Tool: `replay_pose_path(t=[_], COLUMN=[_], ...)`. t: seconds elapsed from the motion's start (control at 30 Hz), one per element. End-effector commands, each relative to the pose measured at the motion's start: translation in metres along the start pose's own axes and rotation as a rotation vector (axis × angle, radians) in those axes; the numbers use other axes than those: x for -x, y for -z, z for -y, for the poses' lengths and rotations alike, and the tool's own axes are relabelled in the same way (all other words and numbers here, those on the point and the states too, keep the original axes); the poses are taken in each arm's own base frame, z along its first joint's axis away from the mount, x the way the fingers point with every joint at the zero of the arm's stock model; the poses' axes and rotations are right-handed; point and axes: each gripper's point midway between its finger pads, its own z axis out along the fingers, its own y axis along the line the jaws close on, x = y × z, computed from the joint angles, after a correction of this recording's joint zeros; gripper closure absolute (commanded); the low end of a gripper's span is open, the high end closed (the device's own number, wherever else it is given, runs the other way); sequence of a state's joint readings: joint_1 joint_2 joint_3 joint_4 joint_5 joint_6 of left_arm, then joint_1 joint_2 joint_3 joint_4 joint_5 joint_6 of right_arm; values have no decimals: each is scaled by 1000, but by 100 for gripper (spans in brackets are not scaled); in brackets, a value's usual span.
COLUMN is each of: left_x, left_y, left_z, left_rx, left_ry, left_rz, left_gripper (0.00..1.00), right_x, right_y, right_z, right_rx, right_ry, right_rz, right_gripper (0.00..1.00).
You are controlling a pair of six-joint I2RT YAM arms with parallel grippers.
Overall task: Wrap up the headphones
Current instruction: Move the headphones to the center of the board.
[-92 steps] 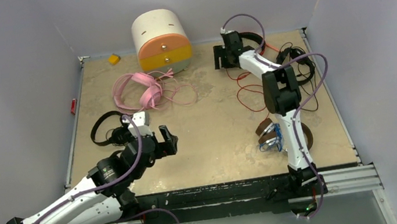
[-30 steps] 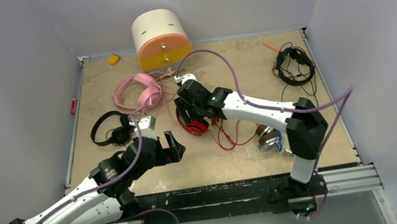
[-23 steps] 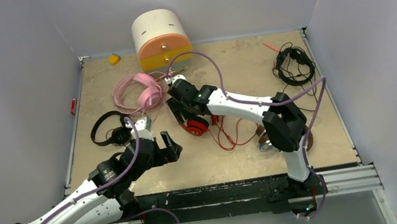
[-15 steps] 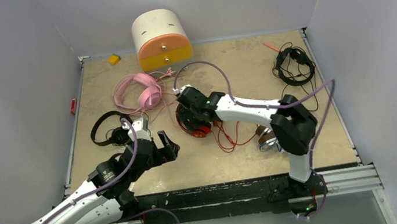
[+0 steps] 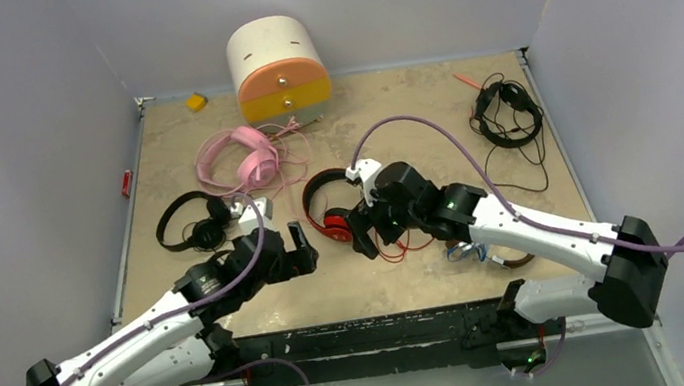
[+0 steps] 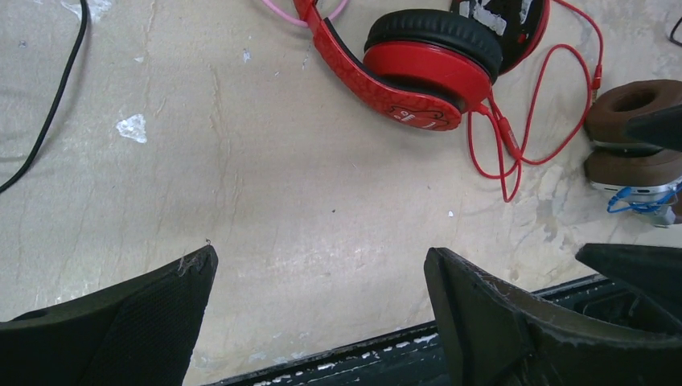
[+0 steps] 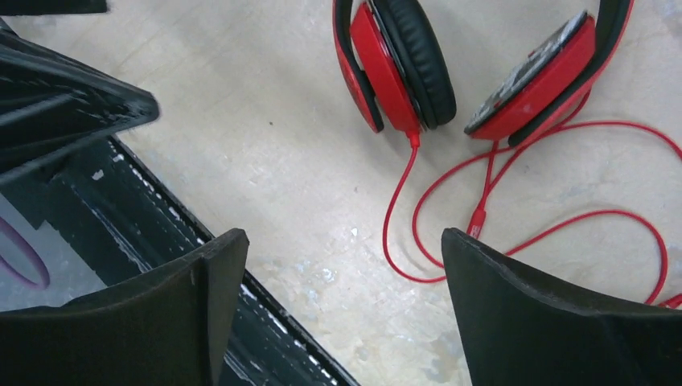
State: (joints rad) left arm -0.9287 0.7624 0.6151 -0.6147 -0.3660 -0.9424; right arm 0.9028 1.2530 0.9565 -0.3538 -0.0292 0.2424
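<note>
From above, the glossy red headband headphones (image 5: 326, 217) were seen lying on the beige tabletop (image 5: 386, 106), flanked closely by the left pincer (image 5: 301, 249) and the right pincer (image 5: 363, 225). In the left wrist view, the left pincer (image 6: 318, 322) was held wide and empty, short of them. In the right wrist view, the right pincer (image 7: 342, 314) was likewise spread wide, nothing gripped.

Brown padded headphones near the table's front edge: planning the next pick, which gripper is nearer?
Right. The right gripper is just left of the brown headphones; the left gripper sits farther left, beyond the red headphones.
</note>
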Motion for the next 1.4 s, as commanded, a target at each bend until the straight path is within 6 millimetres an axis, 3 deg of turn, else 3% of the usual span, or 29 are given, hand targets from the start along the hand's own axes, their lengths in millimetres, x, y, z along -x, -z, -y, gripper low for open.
replay_pose_path(t=[0.0, 0.17, 0.5, 0.7, 0.83, 1.0, 1.23, 1.37], left_x=[24, 24, 41, 41, 41, 43, 55, 63], left_y=[1, -10, -22, -29, -39, -53, -73, -84], left_z=[24, 19, -21, -39, -39, -31, -22, -16], left_rx=[-63, -71, -1, 20, 14, -10, -23, -34], left_ry=[-2, 31, 203, 290, 310, 303, 276, 268], left_rz=[58, 65, 114, 122, 101, 84, 92, 101], left_gripper=[0, 0, 0, 0, 2, 7, 23, 35], right_x=[24, 41, 101, 102, 80, 50, 5, 1], right_y=[2, -20, -74, -114, -133, -119, -64, -39], right_z=[-2, 7, 13, 20, 34, 38, 65, 78], right_rx=[-6, -84, -180, -223, -253, -213, -277, -297], right_ry=[8, -9, -49, -41, -55, -59, -99, -140], right_rz=[72, 21, 77, 9, -87, -136, -148, -111], right_gripper=[2, 1, 8, 12, 15, 22, 26, 25])
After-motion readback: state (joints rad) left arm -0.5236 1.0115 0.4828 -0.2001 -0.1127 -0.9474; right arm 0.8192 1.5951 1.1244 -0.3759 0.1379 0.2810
